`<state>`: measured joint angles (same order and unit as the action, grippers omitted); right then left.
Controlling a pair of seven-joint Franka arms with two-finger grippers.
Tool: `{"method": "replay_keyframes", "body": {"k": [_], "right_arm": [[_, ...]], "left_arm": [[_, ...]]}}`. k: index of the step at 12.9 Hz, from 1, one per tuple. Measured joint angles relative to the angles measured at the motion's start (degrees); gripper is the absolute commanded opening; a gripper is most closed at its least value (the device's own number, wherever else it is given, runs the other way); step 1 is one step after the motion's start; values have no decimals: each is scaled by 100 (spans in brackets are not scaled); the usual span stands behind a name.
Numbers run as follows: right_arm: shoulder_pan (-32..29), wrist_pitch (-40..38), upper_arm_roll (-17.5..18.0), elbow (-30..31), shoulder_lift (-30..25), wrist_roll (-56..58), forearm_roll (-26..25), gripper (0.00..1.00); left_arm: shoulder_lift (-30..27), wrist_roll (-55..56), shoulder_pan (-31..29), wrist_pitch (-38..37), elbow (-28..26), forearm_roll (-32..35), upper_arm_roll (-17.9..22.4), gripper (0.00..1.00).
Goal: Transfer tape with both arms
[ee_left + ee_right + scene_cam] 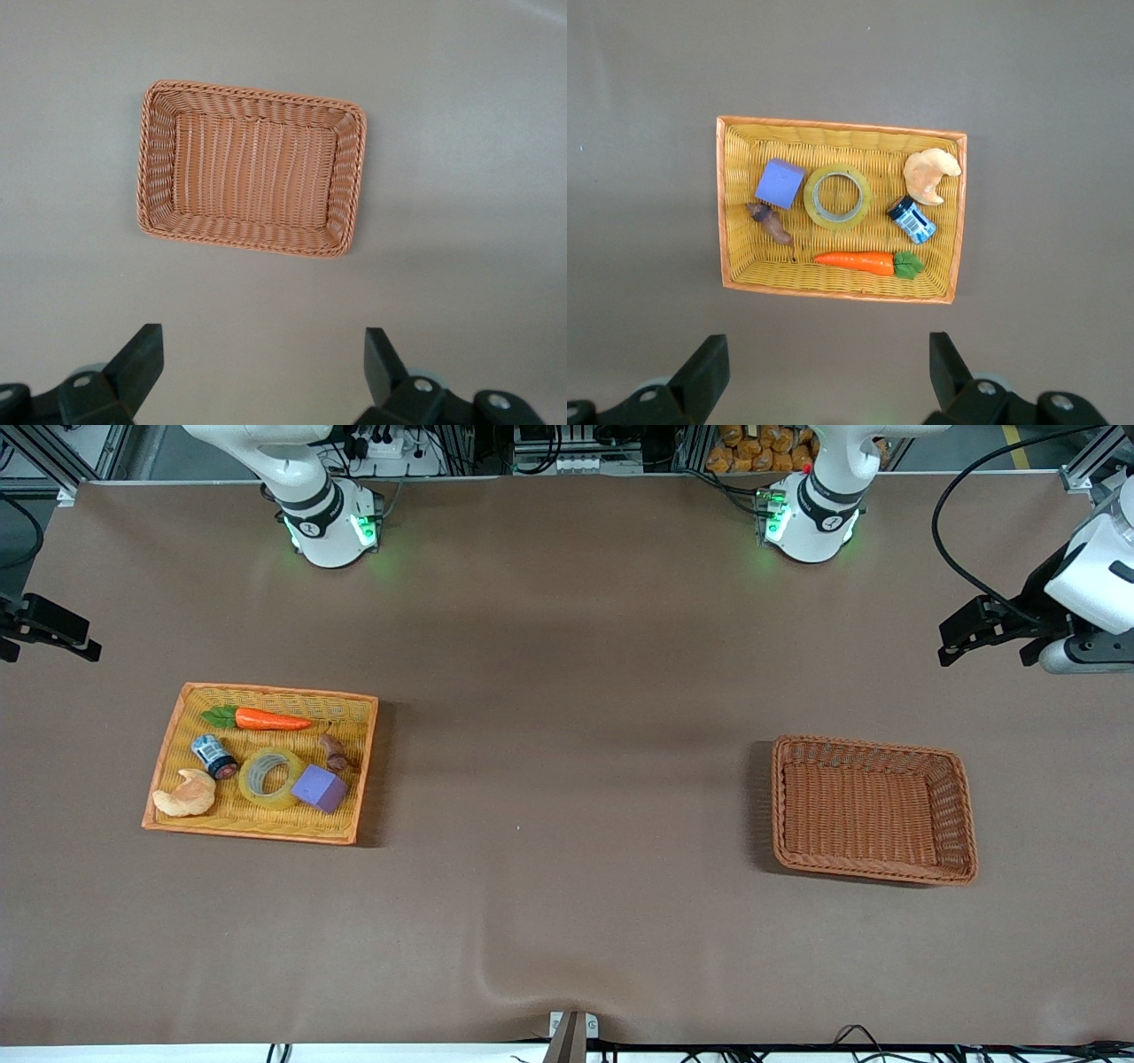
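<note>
The tape [247,781], a yellowish ring, lies flat in the yellow wicker tray [266,691] at the right arm's end of the table, between a purple cube [319,787] and a blue-labelled can [214,755]. It also shows in the right wrist view [808,197]. My right gripper [830,367] is open and empty, held high over that end of the table [44,646]. My left gripper [264,363] is open and empty, held high over the left arm's end [982,648]. It looks down on the empty brown basket [252,91].
The tray also holds a carrot [270,719], a tan croissant [186,794] and a small brown item [334,753]. The brown wicker basket [873,872] sits toward the left arm's end. Bare brown table lies between tray and basket.
</note>
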<state>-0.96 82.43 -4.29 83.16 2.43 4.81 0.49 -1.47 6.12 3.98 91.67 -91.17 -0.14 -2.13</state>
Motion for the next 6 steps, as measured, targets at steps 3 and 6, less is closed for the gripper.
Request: {"method": "replay_keyframes", "body": {"k": [3,6], "right_arm": [[0,-6,12,0,45,-4,3,100],[0,-24,8,0,58,-13,3,100]], "left_arm": [[2,0,0,0,0,0,0,100],[3,0,0,40,0,0,0,100]]}}
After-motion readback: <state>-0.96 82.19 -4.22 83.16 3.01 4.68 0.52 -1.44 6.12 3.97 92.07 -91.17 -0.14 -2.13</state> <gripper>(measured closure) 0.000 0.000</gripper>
